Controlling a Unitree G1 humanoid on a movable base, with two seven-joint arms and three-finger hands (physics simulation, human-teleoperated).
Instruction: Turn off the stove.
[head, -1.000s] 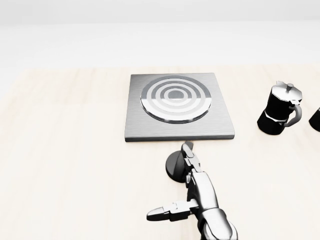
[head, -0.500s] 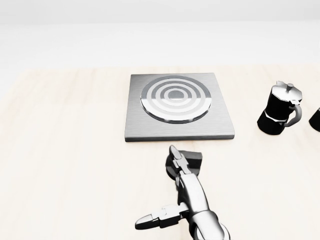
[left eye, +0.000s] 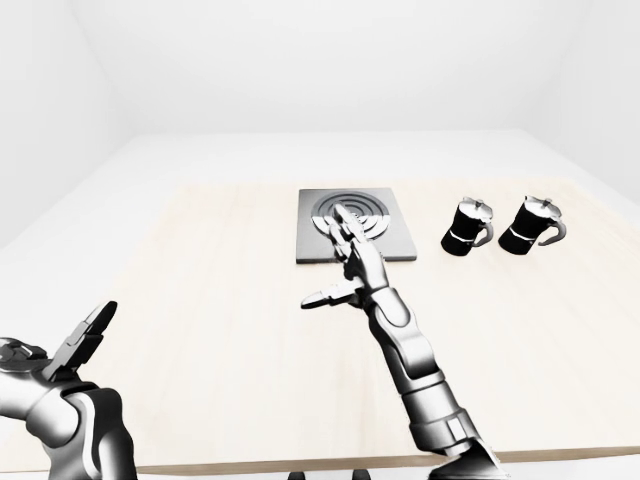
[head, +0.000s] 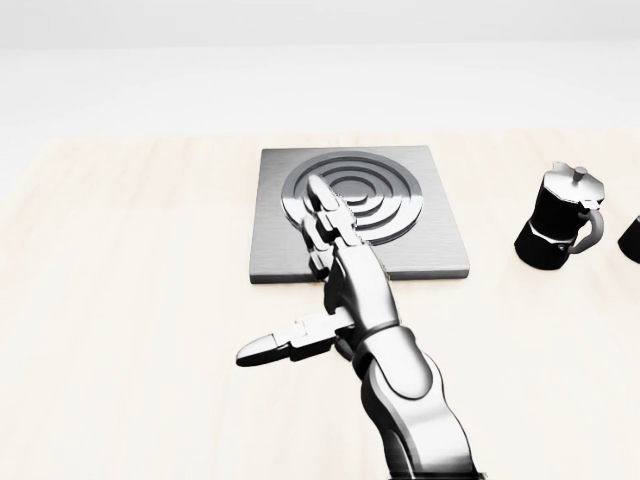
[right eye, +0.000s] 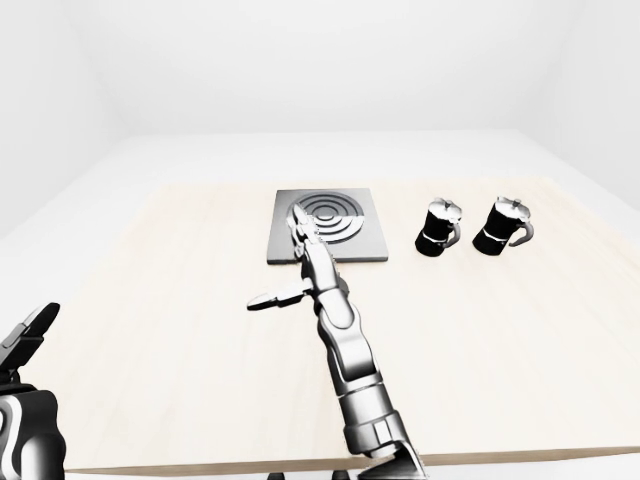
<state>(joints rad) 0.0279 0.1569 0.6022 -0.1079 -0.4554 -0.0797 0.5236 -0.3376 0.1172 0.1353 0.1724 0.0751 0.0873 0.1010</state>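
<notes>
The stove is a grey square plate (head: 440, 235) with a ringed round burner (head: 385, 190), lying on the pale wooden table (head: 130, 300) at the upper middle of the head view. My right hand (head: 290, 270) is open. Its fingers (head: 325, 215) reach over the plate's lower left part and its thumb (head: 262, 350) sticks out to the left. The black round knob seen earlier below the plate is hidden behind this hand. My left hand (left eye: 60, 340) is open and empty at the bottom left of the left-eye view, off the table's near edge.
Two black moka pots stand to the right of the stove, one (left eye: 468, 226) nearer it and one (left eye: 530, 222) farther right. The table's near edge (left eye: 250, 465) runs along the bottom of the eye views. White walls surround the table.
My right hand has lifted off the black knob and moved up and left in the head view, over the plate's lower left part. The knob is now covered by the hand.
</notes>
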